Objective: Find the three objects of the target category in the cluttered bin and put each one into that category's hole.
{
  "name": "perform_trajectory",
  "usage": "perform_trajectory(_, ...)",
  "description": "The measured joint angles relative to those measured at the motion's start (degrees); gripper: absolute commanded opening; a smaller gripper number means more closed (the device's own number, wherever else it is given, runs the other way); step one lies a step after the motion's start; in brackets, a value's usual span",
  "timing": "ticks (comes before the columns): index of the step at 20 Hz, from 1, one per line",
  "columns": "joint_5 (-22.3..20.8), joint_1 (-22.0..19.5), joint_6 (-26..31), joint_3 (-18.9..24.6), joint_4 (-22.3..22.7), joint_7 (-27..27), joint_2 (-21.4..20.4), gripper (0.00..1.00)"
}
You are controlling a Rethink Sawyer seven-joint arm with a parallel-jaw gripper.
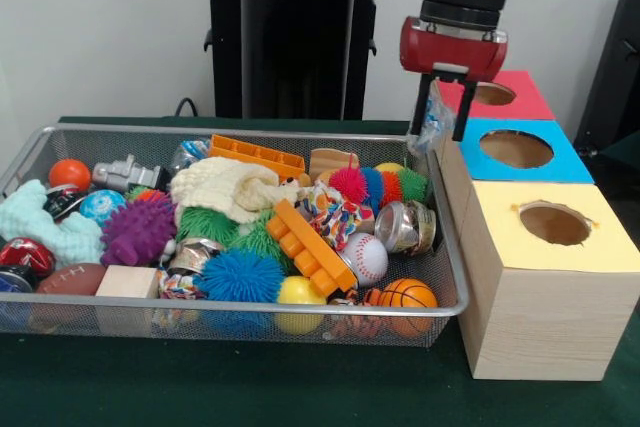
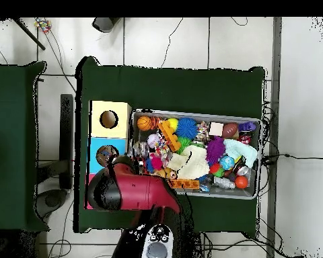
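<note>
Dark green cloth is covering the worktop (image 1: 250,387), and a pale wall is standing behind the black pedestal (image 1: 295,42) at the far side. On the cloth, the wide silver wire-mesh bin (image 1: 250,315) is sitting heaped with toys: a long orange plastic building brick (image 1: 308,247), a blue spiky rubber ball (image 1: 240,275), a purple knobbly ball (image 1: 137,232), a cream knitted cloth (image 1: 228,187), a white baseball (image 1: 366,257) and a small orange basketball (image 1: 408,295) near the front right corner. A shiny dented metal can (image 1: 405,227) is lying against the bin's right side. Just right of the bin, three wooden boxes are standing in a row, each with a round hole in its coloured top: the yellow-topped box (image 1: 545,277) nearest, the blue-topped box (image 1: 520,152) behind it, and the red-topped box (image 1: 505,97) farthest. The red and black arm is hanging over the bin's far right corner, beside the blue and red boxes, and its claw (image 1: 441,119) is clenched on a small wrinkly see-through plastic bottle (image 1: 434,125), which is dangling between the dark fingers, clear of the bin. In the overhead view the red arm (image 2: 134,189) is hiding the claw and bottle.
</note>
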Motion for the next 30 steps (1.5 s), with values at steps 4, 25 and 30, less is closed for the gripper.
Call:
perform_trajectory(4, -1.6, 1.5, -1.1, -0.9, 2.2, 0.0, -0.1, 0.00)
perform_trajectory(25, -2.0, 5.2, 6.5, -0.8, 5.1, 0.0, -7.7, 0.00)
perform_trajectory(30, -2.1, 2.8, 9.0, -0.4, 4.9, 0.0, -9.6, 0.00)
